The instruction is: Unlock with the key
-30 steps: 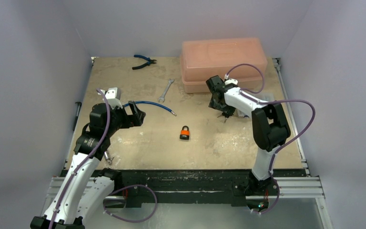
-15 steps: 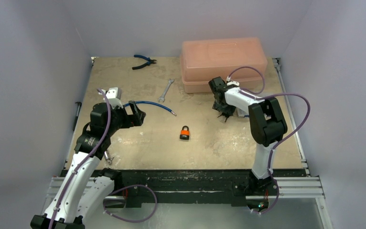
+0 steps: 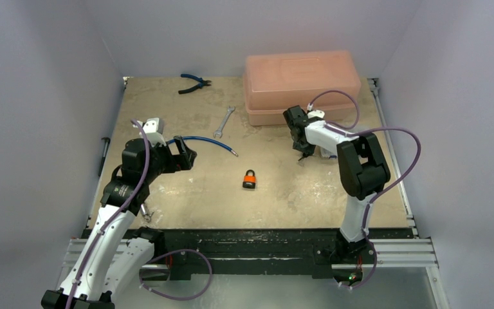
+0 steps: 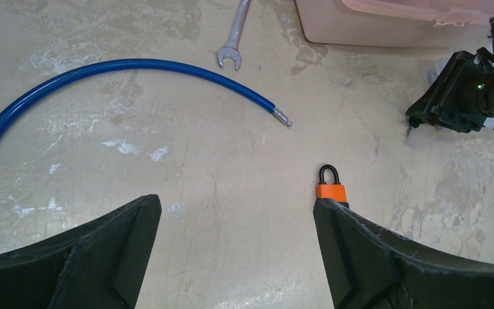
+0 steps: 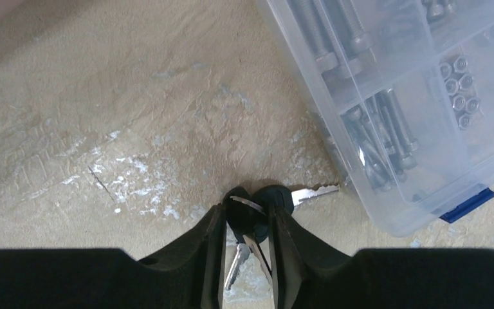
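The left gripper point(image 3: 183, 154) is held wide open. The padlock point(image 3: 250, 179) is laid on the table point(image 3: 296, 193) at its 4 o'clock. At the padlock's 2 o'clock, the keys point(image 5: 252, 214) are pinched by the narrowed right gripper point(image 5: 247, 222).

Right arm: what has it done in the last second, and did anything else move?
The right gripper narrowed its wide jaws onto the bunch of black-headed metal keys beside the clear plastic parts box. The left gripper stayed open and still; the orange padlock did not move.
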